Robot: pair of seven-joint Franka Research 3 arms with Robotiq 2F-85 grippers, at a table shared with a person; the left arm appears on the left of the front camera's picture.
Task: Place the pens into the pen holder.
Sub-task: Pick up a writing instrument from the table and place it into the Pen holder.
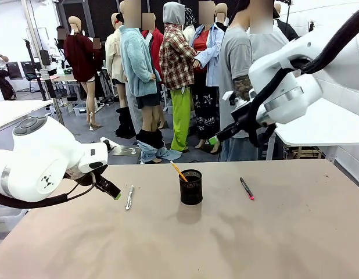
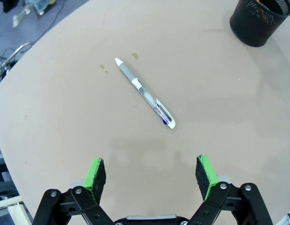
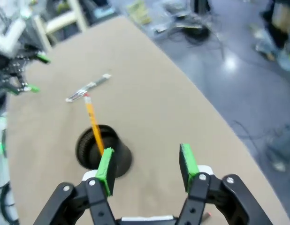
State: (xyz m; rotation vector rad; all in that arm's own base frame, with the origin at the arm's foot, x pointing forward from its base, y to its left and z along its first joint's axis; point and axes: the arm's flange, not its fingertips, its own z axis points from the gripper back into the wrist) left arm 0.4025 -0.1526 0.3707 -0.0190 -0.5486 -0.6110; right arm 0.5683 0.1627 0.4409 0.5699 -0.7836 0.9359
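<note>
While in holder, pencil aslant leftward

No readable text, labels, brands or numbers in any view. The white-silver pen on the counter has nothing legible on its barrel. The left arm has a small dark emblem on its white housing, made of shapes only, no letters.

Beyond the tan table lie grey floor and perhaps a white desk.
</note>
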